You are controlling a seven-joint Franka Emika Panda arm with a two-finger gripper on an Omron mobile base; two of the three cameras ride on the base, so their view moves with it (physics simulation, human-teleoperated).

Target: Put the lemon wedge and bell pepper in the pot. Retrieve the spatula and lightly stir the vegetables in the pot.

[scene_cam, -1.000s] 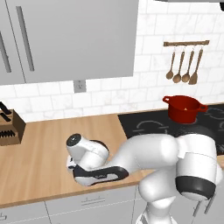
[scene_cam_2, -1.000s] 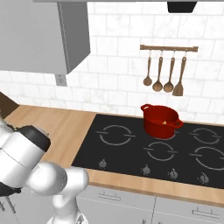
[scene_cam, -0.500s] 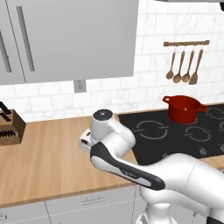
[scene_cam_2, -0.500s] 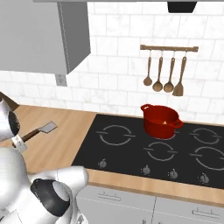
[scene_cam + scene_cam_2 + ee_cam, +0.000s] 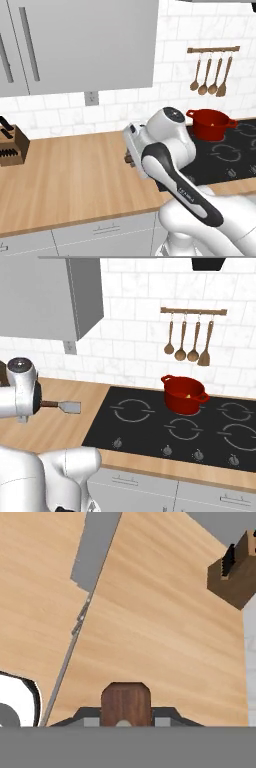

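The arm bends at the elbow and holds the hand out over the wooden counter, to the left of the black cooktop. In the right base view the hand stands at the left edge, and the spatula sticks out of it sideways, towards the cooktop. The blade is flat, grey and rectangular, and it hangs in the air above the counter, without touching it. The handle is dark brown, with a wood grain; in the hand view its end shows between the two dark tips of the gripper. The jaws stand narrow and are closed on this handle.

The pot sits on the back part of the cooktop, well apart from the hand. It is round, deep red and smooth, with a small loop handle on each side of the rim. Inside it a small pale-yellow piece shows, the lemon wedge; I cannot tell if the pepper is inside too.

On the white tiled wall above the pot, a rail carries four brown wooden utensils. A dark wooden knife block stands at the far left of the counter.
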